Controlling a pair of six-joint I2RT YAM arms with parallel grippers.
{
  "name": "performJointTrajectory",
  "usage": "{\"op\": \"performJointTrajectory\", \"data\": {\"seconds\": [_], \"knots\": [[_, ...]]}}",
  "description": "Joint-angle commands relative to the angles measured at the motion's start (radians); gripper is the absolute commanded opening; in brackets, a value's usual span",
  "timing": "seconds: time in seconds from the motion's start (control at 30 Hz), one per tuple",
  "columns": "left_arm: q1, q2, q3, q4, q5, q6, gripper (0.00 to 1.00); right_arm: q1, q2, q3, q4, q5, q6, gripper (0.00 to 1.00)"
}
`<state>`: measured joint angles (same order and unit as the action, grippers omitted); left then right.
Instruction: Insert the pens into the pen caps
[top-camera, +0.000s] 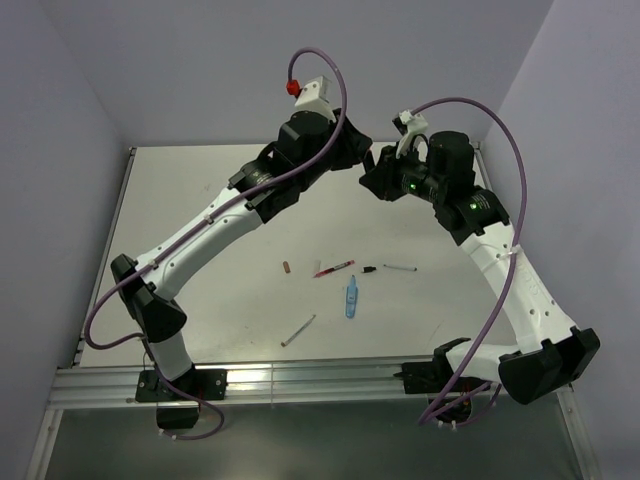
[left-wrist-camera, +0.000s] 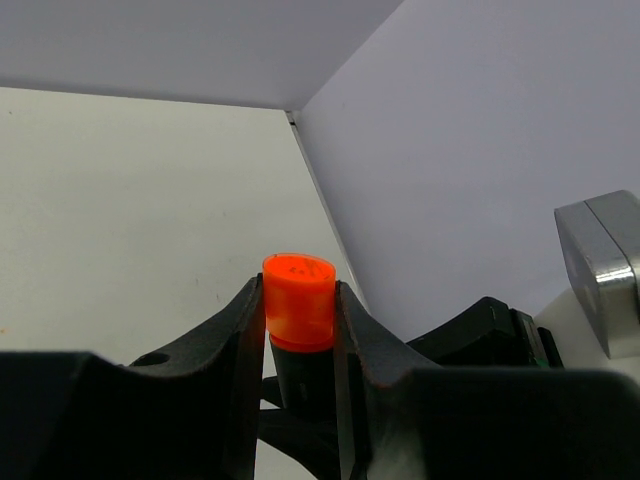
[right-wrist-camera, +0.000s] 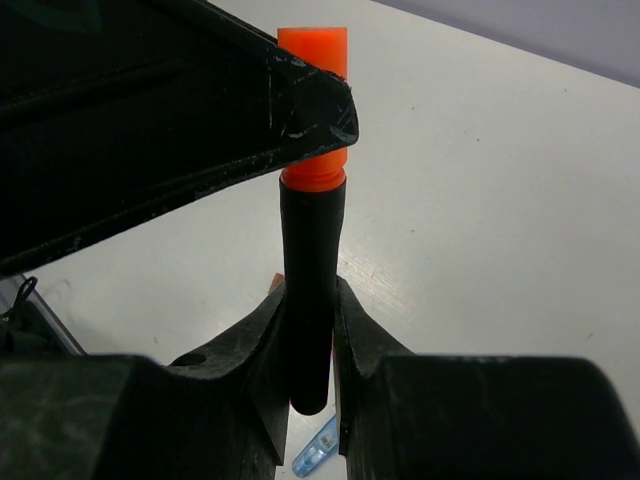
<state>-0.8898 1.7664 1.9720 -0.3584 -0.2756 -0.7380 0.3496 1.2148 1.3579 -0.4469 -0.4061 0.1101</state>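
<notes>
Both grippers meet high over the far part of the table. My left gripper (left-wrist-camera: 298, 288) (top-camera: 363, 157) is shut on the bright orange cap (left-wrist-camera: 298, 300). My right gripper (right-wrist-camera: 310, 292) (top-camera: 376, 180) is shut on the stubby black marker (right-wrist-camera: 310, 280). The orange cap (right-wrist-camera: 314, 50) sits on the marker's end, with the black body (left-wrist-camera: 300, 380) running straight out of it. On the table lie a dark red cap (top-camera: 287, 267), a red pen (top-camera: 334, 268), a black cap (top-camera: 369, 269), a white pen (top-camera: 400, 268), a light-blue marker (top-camera: 351, 297) and a grey pen (top-camera: 298, 330).
The grey table (top-camera: 200, 200) has walls on its left, far and right sides. A metal rail (top-camera: 300, 380) runs along the near edge between the arm bases. The light-blue marker's tip shows below the right fingers (right-wrist-camera: 318, 458).
</notes>
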Motion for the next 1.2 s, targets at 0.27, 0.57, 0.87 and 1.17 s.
{"op": "performJointTrajectory", "data": {"seconds": [0.27, 0.57, 0.87, 1.17], "knots": [[0.063, -0.105, -0.053, -0.022, 0.248, -0.066, 0.53, 0.006, -0.017, 0.079, 0.169, -0.017, -0.033, 0.0], [0.133, -0.192, -0.059, 0.062, 0.309, 0.012, 0.88, 0.005, -0.006, 0.053, 0.189, -0.192, -0.021, 0.0], [0.351, -0.369, -0.223, 0.249, 0.72, 0.115, 0.89, -0.011, 0.012, 0.035, 0.22, -0.492, 0.013, 0.0], [0.445, -0.418, -0.373, 0.45, 1.027, 0.105, 0.77, -0.009, 0.049, -0.032, 0.473, -0.757, 0.287, 0.0]]}}
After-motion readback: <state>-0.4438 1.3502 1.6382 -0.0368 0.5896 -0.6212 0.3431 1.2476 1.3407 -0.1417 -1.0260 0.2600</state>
